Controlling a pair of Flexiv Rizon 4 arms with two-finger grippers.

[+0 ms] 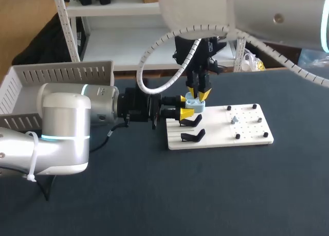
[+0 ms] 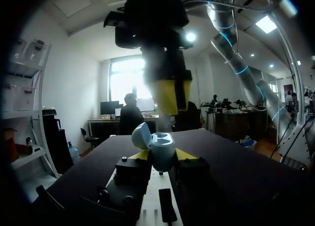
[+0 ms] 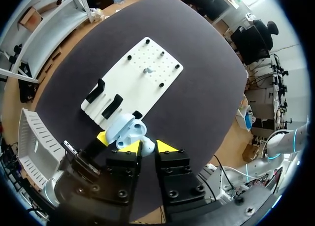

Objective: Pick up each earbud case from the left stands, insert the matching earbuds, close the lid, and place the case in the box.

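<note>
1. A pale blue, rounded earbud case (image 1: 194,104) is gripped from two sides by the closed left end effector (image 1: 185,107). It is held above the far left corner of a white pegboard (image 1: 247,134), with its lid tipped open.
2. The right end effector (image 1: 198,93) is positioned pointing down, just above the open case; it is nearly closed.
3. Two black hooked stands (image 1: 193,122) are seen on the board just beside the case.
4. A small grey-blue earbud (image 1: 234,120) is seated among black pegs (image 1: 237,137) farther along the board.
5. A white slotted box (image 1: 31,79) is set on the dark table (image 1: 205,195) behind the left arm.
</note>
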